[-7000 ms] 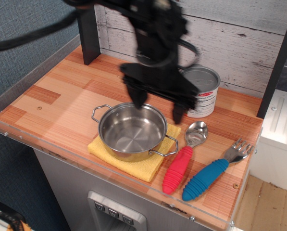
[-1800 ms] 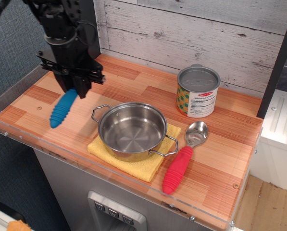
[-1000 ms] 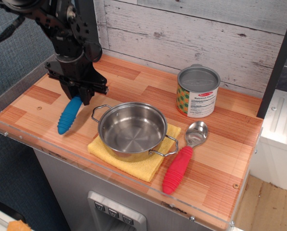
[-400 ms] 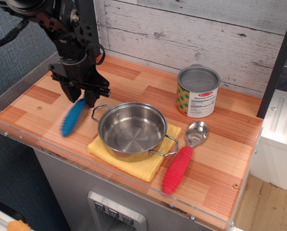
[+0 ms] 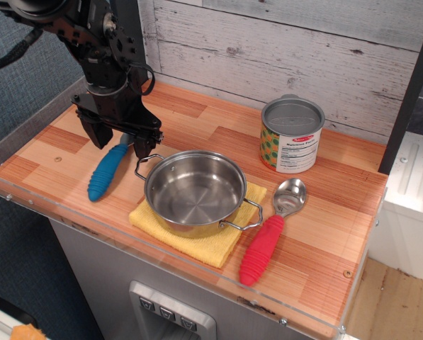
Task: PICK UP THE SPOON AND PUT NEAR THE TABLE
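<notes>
The gripper (image 5: 118, 139) hangs over the left part of the worktop (image 5: 197, 124), its two dark fingers (image 5: 98, 133) spread apart and pointing down. They grip nothing. The fork (image 5: 107, 172) lies flat on the wood-plank surface just below and in front of the gripper, its thick ribbed blue handle running from between the fingers down toward the front-left edge. Its metal head sits under the gripper, between the two fingers, and is mostly hidden by them, so whether the fingers touch it cannot be told.

Just to the right of the gripper, toward the front, stands a steel pot (image 5: 195, 193) with two loop handles — its near-left handle lies close beside the gripper's right-hand finger. The pot rests on a folded yellow cloth (image 5: 210, 245), which shows along its front and right side. Further right of the gripper, past the pot, lies a red-handled spoon (image 5: 268, 236) with its round bowl pointing toward the back wall and its handle toward the front edge. Behind that spoon, well to the right of the gripper, stands a tin can (image 5: 292, 134) with a printed label and a plain lid. The clear acrylic edging (image 5: 34, 202) runs along the front and left rim of the worktop, near the blue handle's tip.
</notes>
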`<state>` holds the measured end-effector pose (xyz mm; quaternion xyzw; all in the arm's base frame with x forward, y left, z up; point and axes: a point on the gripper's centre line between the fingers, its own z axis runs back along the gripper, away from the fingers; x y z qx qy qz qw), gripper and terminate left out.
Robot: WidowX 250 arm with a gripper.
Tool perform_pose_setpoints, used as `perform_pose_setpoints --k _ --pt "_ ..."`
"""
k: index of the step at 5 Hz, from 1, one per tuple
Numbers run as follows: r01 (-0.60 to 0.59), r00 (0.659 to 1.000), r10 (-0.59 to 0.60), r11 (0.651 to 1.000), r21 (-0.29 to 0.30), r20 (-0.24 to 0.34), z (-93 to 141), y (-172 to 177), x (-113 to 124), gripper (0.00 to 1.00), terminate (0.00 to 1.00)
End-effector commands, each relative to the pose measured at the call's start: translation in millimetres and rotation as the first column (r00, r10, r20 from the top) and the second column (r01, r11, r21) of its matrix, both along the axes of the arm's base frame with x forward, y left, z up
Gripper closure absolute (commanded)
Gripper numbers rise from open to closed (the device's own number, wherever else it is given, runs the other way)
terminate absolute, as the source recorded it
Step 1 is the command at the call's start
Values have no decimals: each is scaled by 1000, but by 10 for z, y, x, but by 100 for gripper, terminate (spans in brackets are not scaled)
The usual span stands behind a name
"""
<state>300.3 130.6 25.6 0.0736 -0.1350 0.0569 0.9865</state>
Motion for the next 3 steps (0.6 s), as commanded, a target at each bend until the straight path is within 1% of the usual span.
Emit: perform_pose_setpoints --k 1,2,3 --pt "-16 997 15 1000 15 81 434 -54 -99 0 0" --pt "-25 995 25 1000 2 92 575 -85 -72 0 0" --pt "-30 996 31 1000 -8 87 655 -149 -24 0 100"
